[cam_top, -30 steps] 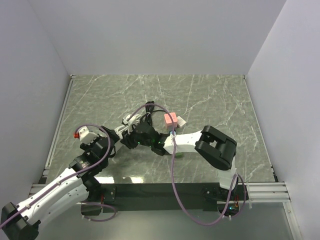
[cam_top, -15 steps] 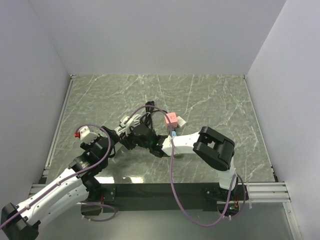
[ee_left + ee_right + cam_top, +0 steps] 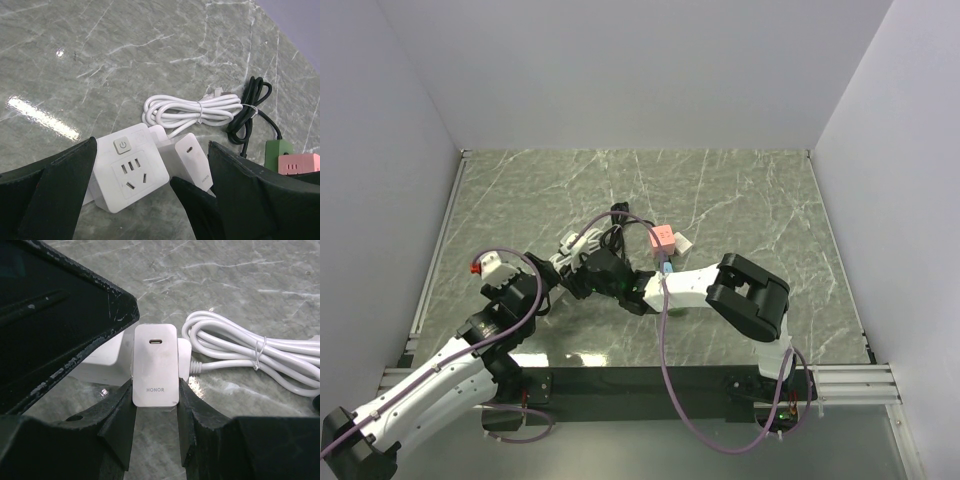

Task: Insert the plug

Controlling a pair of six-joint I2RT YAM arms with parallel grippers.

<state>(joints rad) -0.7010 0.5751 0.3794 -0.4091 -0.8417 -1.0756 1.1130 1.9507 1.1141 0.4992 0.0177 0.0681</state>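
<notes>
- Clamped on the white charger (image 3: 156, 360) with the right gripper (image 3: 156, 392), a finger on each flank.
- Held still by the socket cube (image 3: 127, 172) over the last second, with the charger now just beside the cube past the fingertips, prongs hidden.
- Spread wide to either side of the cube with the left gripper (image 3: 152, 165), gripping nothing.
- Likely means alignment done, push-in next.

The white charger (image 3: 155, 365) reads "HONOR" (grey capitals, low on its face); the socket button (image 3: 122, 145) bears a power symbol.
</notes>
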